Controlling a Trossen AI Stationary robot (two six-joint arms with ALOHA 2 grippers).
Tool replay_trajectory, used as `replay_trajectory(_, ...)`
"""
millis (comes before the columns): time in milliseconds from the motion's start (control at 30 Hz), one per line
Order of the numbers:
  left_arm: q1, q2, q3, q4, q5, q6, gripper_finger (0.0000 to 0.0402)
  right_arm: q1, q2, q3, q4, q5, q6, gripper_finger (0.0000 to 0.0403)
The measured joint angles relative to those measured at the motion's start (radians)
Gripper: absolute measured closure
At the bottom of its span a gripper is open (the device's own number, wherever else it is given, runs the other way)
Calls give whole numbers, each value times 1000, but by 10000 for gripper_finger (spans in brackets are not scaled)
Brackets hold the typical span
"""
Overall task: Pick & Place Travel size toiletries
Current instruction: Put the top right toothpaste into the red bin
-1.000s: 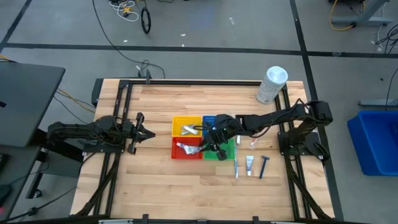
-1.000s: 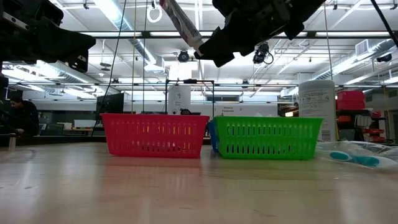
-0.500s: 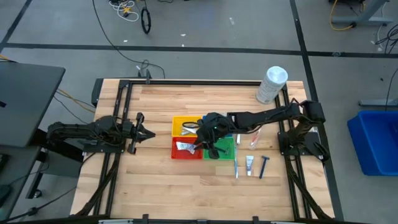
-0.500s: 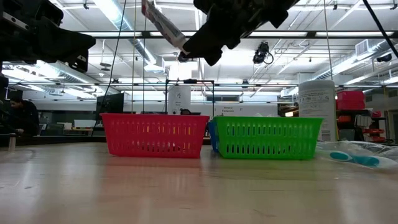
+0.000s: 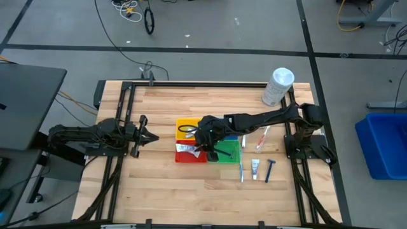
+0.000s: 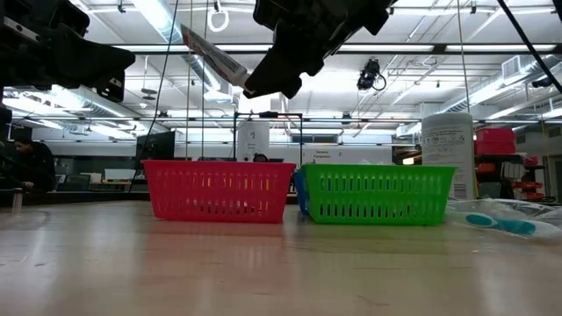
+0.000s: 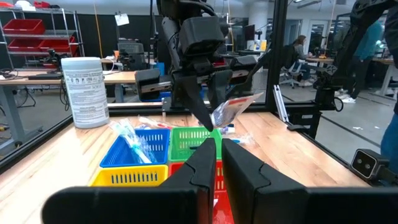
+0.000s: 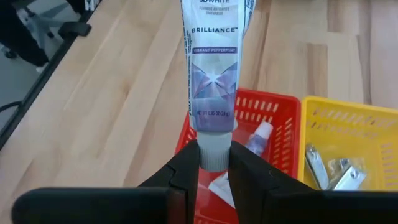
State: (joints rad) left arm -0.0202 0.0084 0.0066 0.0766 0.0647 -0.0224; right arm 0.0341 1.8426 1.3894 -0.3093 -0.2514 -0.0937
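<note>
My right gripper hangs over the red basket, shut on a white and purple toothpaste tube. The tube also shows high in the low view and in the left wrist view. A small tube lies inside the red basket. On the wood to the right of the baskets lie a toothbrush, a small tube, a dark razor and a packed toothbrush. My left gripper waits shut at the table's left side. My right gripper pinches the toothpaste tube by its grey cap end between its two fingers. The fingers come from the table's right, slanting down. The tube sticks out past the fingertips in line with them, lifted clear above the red basket.
Four small baskets stand together mid-table: yellow with metal clippers, blue, red, and green. A large white cylindrical container stands at the far right corner. Bare wood lies left of and in front of the baskets.
My right gripper has carried the toothpaste tube toward the table's left, from over the green basket's edge to over the red basket, keeping about the same height and turning. Its fingers stay shut on the cap.
</note>
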Motion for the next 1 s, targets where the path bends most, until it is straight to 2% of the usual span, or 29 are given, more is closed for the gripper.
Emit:
replay_trajectory(233,0,0,0,-2,0,0,369,0,16,8,3,59,-9,325)
replay_trajectory(1000,0,0,0,-4,0,0,369,0,170,8,0,60,-11,325)
